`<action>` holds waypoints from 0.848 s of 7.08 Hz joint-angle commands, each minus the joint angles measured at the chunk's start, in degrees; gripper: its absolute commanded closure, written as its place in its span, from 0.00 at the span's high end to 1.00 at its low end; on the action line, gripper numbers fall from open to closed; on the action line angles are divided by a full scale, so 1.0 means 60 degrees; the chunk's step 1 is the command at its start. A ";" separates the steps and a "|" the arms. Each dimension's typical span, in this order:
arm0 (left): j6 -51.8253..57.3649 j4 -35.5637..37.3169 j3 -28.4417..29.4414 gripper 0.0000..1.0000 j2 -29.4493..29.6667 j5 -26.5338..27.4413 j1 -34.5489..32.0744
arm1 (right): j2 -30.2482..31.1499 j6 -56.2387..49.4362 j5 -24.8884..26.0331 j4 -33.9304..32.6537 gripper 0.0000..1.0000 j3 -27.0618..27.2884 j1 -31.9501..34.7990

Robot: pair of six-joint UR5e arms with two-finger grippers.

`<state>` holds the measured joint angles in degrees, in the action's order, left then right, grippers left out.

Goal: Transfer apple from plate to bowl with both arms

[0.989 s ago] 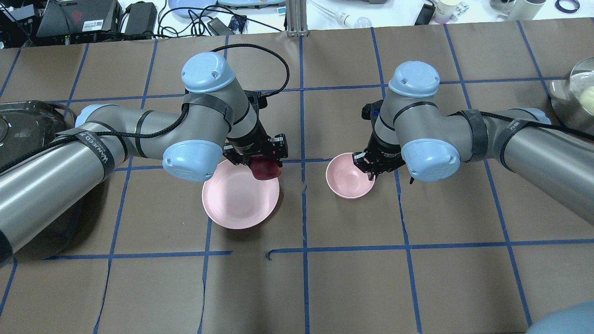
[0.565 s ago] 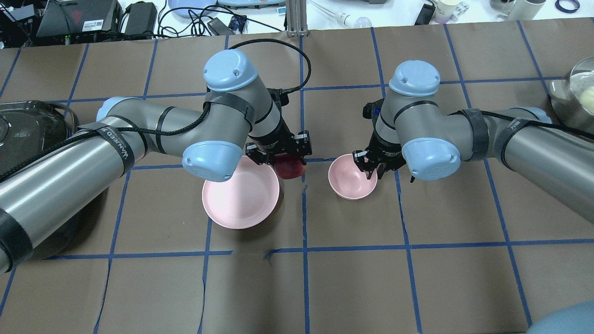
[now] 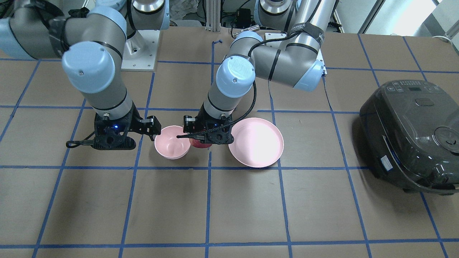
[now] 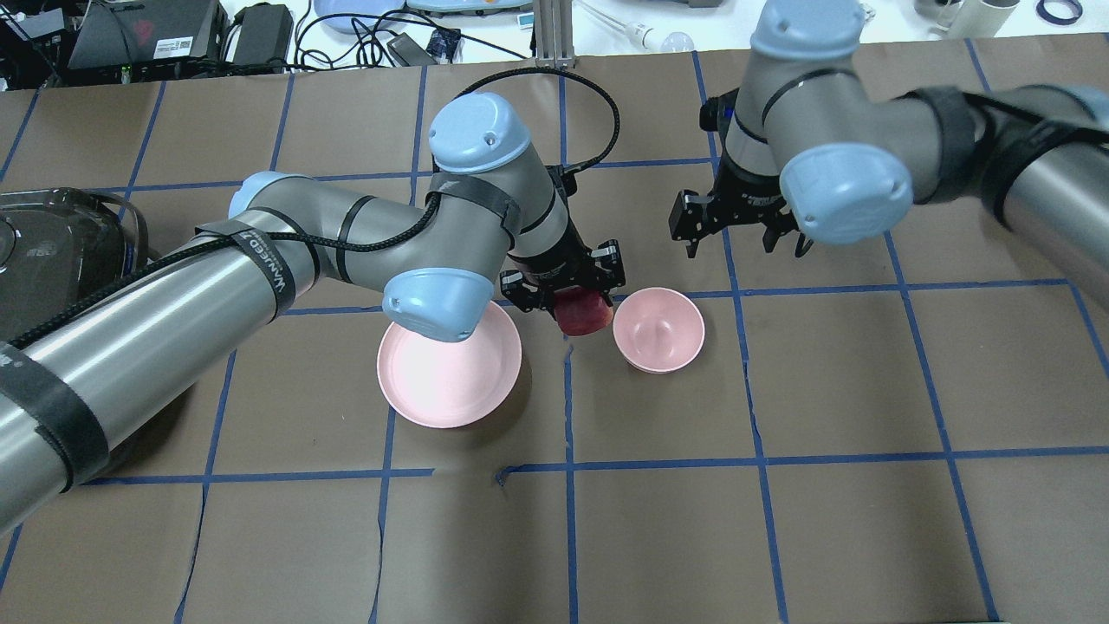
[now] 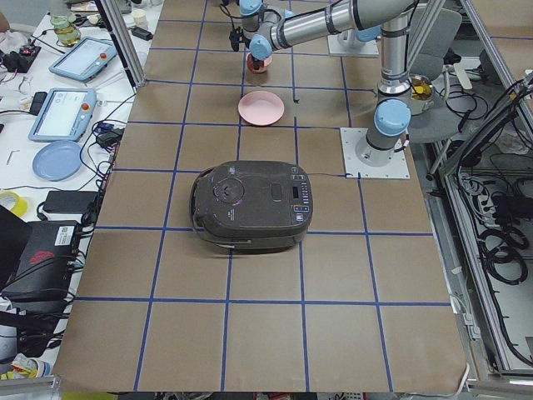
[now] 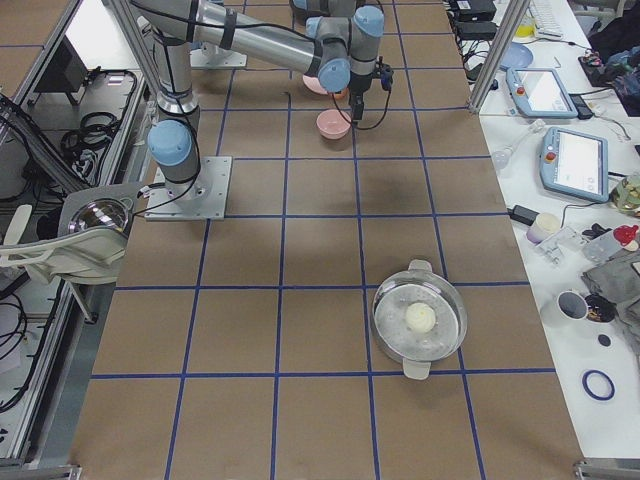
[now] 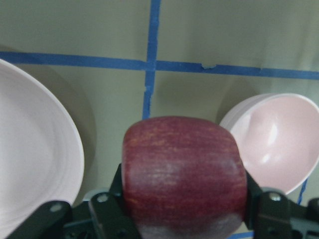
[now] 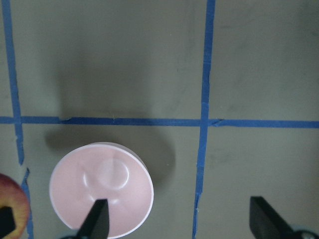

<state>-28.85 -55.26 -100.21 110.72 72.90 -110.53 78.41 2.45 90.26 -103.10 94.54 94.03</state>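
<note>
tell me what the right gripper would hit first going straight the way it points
Most likely the bare table beside the bowl. The open right gripper points down, but one finger overlaps the bowl's rim in the wrist view, so it may clip that first; depth is unclear.

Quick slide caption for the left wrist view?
Left hand holds the apple over the table, between plate and bowl.

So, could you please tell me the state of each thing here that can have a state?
apple: held off the table, between plate and bowl
plate: empty, flat on the table
bowl: upright, empty
left gripper: shut on the apple
right gripper: open, holds nothing, above the table near the bowl
rice cooker: lid closed
</note>
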 commanded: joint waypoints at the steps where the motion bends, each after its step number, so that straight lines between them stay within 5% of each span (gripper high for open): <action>1: -0.0405 0.0422 0.0162 0.00 0.0310 -0.0300 -0.0268 | 0.0670 -0.0013 0.0291 0.1800 1.00 -0.1484 -0.0055; 6: -0.1606 0.1663 0.0456 0.00 0.1379 -0.0813 -0.0841 | 0.1244 -0.0013 0.0132 0.1335 1.00 -0.1620 0.0003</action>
<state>-37.28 -47.68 -97.65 117.25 68.19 -115.01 85.65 2.36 91.02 -94.48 85.09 94.12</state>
